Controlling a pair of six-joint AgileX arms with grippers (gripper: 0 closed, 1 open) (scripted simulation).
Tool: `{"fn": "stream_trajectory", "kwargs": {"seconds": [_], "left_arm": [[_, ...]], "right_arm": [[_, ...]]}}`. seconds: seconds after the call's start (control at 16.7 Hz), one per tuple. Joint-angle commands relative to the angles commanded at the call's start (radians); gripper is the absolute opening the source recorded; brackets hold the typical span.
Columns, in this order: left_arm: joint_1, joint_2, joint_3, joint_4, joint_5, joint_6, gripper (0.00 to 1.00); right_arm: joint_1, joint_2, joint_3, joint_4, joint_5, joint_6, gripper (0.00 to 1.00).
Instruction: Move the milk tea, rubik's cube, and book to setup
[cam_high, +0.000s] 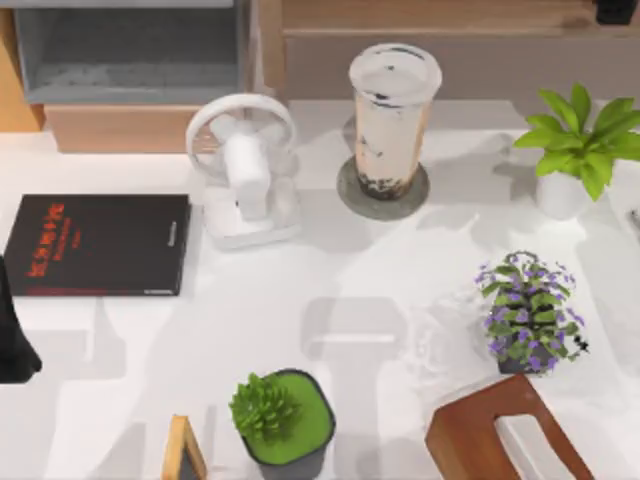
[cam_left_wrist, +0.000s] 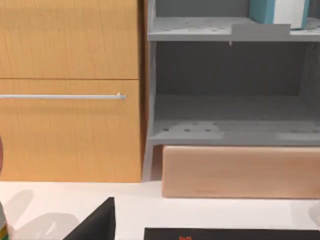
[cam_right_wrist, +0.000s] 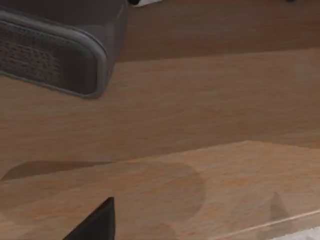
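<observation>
Milk tea (cam_high: 392, 120): clear cup, white lid, dark pearls, upright on grey coaster (cam_high: 352, 195). Teal book (cam_left_wrist: 278, 11) on shelf (cam_left_wrist: 200, 29). Tool state: can't tell.

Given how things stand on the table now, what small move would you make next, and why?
Probably bring the left arm, parked at the table's left edge, up toward the shelf: the left wrist view shows the book with the teal cover standing on the grey shelf's upper level. The milk tea stands upright on a round coaster beside the fan, untouched.

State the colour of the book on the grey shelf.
Teal-blue cover with white page edges: the book, clearest in the left wrist view.
</observation>
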Motion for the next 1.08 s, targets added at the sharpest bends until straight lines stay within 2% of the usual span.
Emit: {"fn": "stream_trajectory", "kwargs": {"seconds": [0.3, 0.54, 0.78, 1.08], "left_arm": [[0.0, 0.0, 0.0, 0.0, 0.0, 0.0, 1.0], [0.0, 0.0, 0.0, 0.0, 0.0, 0.0, 1.0], [0.0, 0.0, 0.0, 0.0, 0.0, 0.0, 1.0], [0.0, 0.0, 0.0, 0.0, 0.0, 0.0, 1.0]], "right_arm": [[-0.316, 0.027, 0.125, -0.562, -0.206, -0.093, 1.0], [-0.517, 0.076, 0.177, -0.888, -0.355, -0.183, 1.0], [-0.629, 0.115, 0.199, -1.047, -0.448, -0.248, 1.0], [-0.641, 0.121, 0.2, -1.064, -0.459, -0.256, 1.0]]}}
